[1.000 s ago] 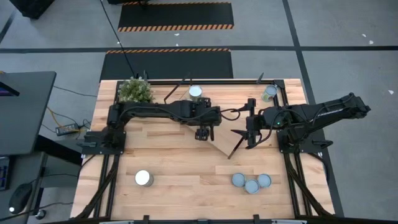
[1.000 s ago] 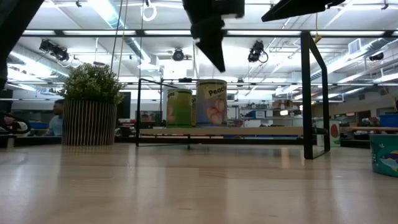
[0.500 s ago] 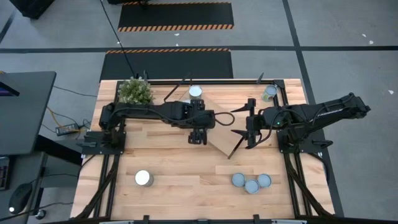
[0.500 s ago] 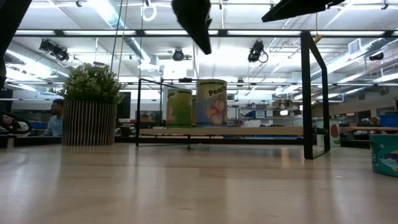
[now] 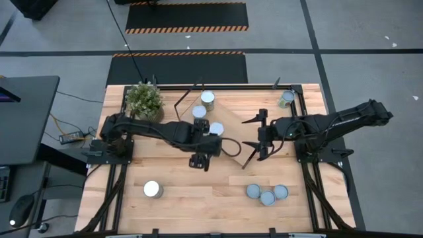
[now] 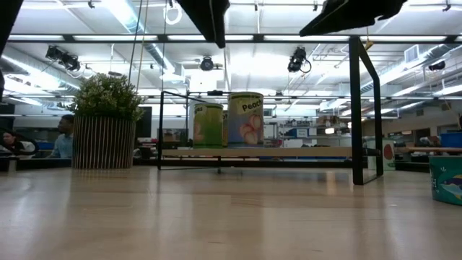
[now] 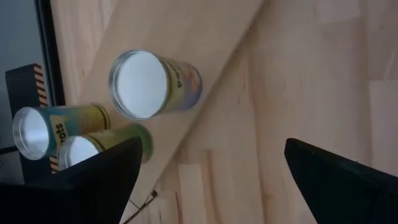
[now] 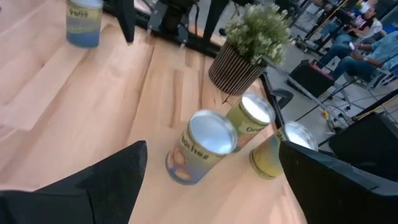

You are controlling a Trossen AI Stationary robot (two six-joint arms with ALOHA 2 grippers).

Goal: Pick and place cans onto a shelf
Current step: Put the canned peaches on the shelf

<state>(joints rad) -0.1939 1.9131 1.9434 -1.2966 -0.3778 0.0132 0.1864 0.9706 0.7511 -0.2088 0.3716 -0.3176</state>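
Note:
The shelf [image 5: 221,125] is a long light-wood board with black frame legs, lying slantwise at the table's middle. Three cans [image 5: 207,99] [image 5: 199,112] [image 5: 215,129] stand on its board; they also show in the left wrist view [image 7: 155,84] and the right wrist view [image 8: 202,146]. My left gripper [image 5: 200,160] is open and empty, above the table just near of the shelf. My right gripper [image 5: 256,137] is open and empty at the shelf's right end. One can [image 5: 153,190] stands near left, three cans [image 5: 268,195] near right, one [image 5: 286,98] far right.
A potted plant [image 5: 144,99] stands at the far left corner, close to the shelf's far end. The shelf's black frame leg [image 6: 357,108] stands tall in the low view. Bare wood lies between the single near-left can and the three near-right cans.
My left gripper has drawn back from the shelf toward the table's near edge and a little left, and has risen in the low view. The two cans on the shelf that the arm covered now show.

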